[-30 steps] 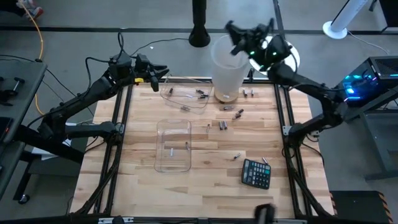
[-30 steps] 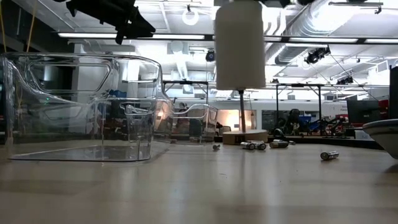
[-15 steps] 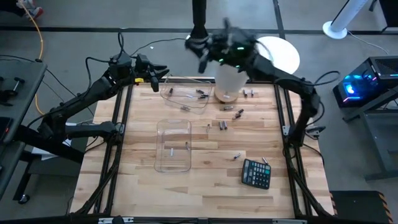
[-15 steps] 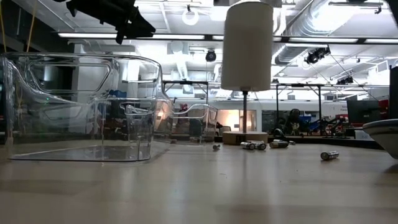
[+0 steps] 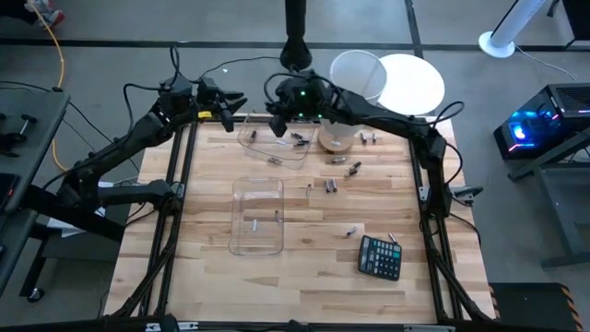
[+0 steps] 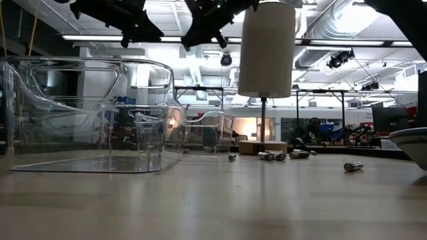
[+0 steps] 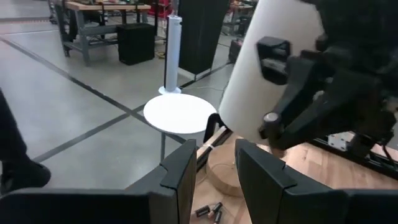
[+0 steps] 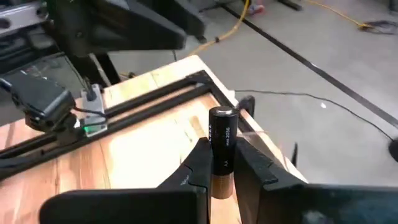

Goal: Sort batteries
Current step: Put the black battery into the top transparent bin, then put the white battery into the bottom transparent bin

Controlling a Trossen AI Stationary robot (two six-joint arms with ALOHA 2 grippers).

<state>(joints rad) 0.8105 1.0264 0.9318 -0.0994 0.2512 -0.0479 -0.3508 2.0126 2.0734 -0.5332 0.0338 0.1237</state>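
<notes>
A battery [image 8: 222,124], black with a gold end, sits in my shut right gripper [image 8: 222,152]. That gripper [image 5: 281,118] hangs above the far clear tray [image 5: 253,146], which holds several batteries [image 5: 297,139]. More batteries lie loose on the table [image 5: 354,167] and in the near clear tray [image 5: 236,214]. My left gripper [image 5: 230,109] is open and waits in the air over the table's far left corner, touching nothing. My right gripper pinches the battery between its two fingers [image 8: 200,160]. The gold end [image 8: 221,180] lies back between them and the black end [image 8: 222,118] sticks out past the fingertips. The battery runs along the fingers and is lifted clear of the table.
A tall white cylinder [image 5: 355,74] on a thin post rises from a round wooden base [image 5: 336,141] beside the far tray. A black calculator [image 5: 380,256] lies near the table's near right corner. Black rails [image 5: 177,184] run along both table sides.
My right arm has swung from beyond the table's far right corner toward the left, passing the white cylinder, and has come down over the far clear tray. It now shows in the low view and the left wrist view. My left arm has kept still.
</notes>
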